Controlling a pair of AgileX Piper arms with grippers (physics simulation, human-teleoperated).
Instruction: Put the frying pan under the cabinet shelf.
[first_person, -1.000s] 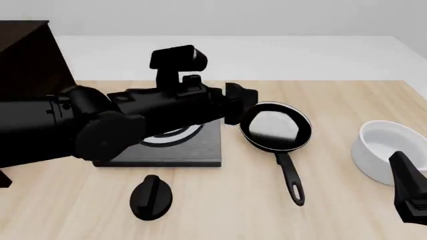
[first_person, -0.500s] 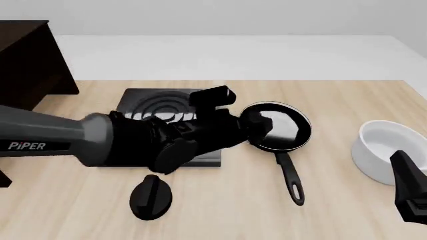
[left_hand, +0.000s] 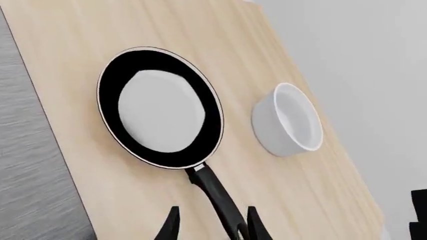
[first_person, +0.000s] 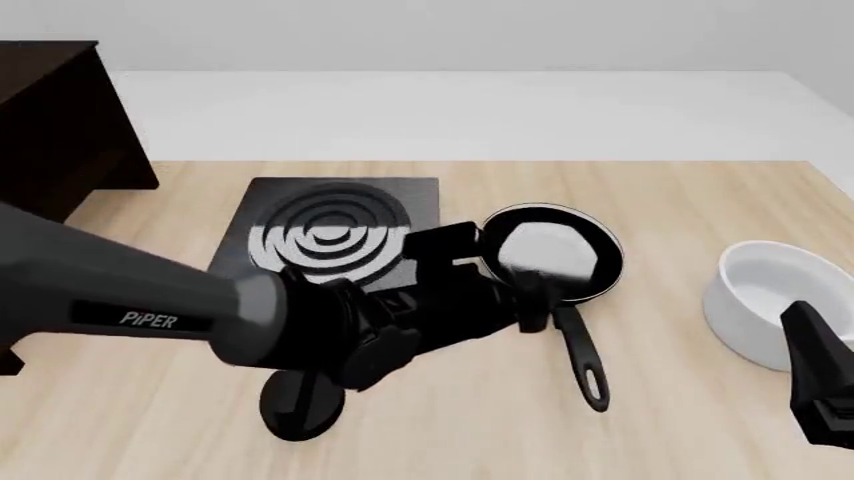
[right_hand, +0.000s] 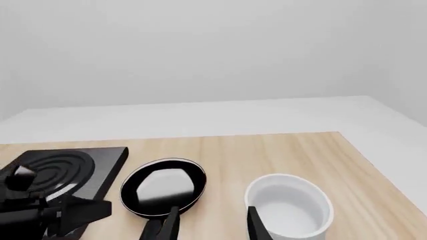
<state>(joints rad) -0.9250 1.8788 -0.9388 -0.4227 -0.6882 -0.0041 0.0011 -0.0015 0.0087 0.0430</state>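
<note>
The left arm covers the near edge of the stove plate (first_person: 334, 235) and part of the knob (first_person: 296, 405); "PIPER" reads on its grey sleeve. The left gripper (left_hand: 211, 225) is spread, its 2 fingers either side of the frying pan (first_person: 554, 262)'s handle, not closed on it. The pan lies on the table (first_person: 667, 200) between stove plate and white bowl (first_person: 767, 300). The cabinet (first_person: 54, 120) is cut off at far left. The right gripper (right_hand: 208, 225) is apart, holding nothing, mostly out of the front view.
</note>
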